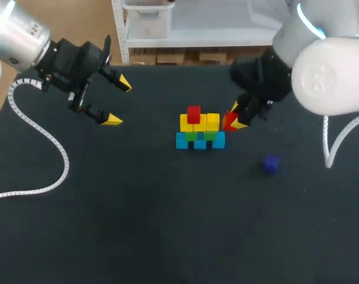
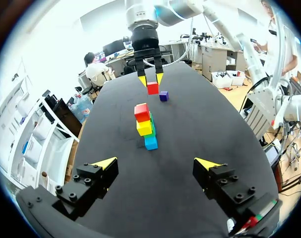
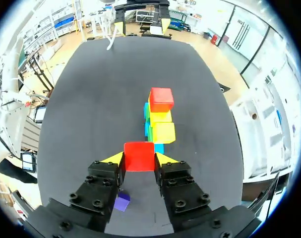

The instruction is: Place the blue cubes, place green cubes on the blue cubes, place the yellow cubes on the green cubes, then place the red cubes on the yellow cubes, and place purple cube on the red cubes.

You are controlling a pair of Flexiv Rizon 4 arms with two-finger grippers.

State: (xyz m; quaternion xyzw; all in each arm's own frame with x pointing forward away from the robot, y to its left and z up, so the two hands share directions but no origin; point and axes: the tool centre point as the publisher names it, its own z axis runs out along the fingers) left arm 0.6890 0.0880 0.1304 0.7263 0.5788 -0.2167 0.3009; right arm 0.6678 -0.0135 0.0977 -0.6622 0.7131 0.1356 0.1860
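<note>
While your blue cubes point(image 1: 181, 141), green cubes point(image 1: 191, 136) and yellow cubes point(image 1: 213, 121) already stand in tiers mid-table, only one seated red cube point(image 1: 194, 113) tops the yellow row. Your right gripper point(image 3: 139, 158) is clamped on a second red cube point(image 3: 139, 154), a yellow tip pressing each side, just beside the stack's right end. By my judgement you have that one to seat, then the purple cube point(image 1: 271, 164), lying apart on the table point(image 1: 138, 225). Your left gripper point(image 1: 119, 102) hangs wide open and empty, well off left.

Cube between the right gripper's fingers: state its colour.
Red. The held cube shows best in the right wrist view.
</note>
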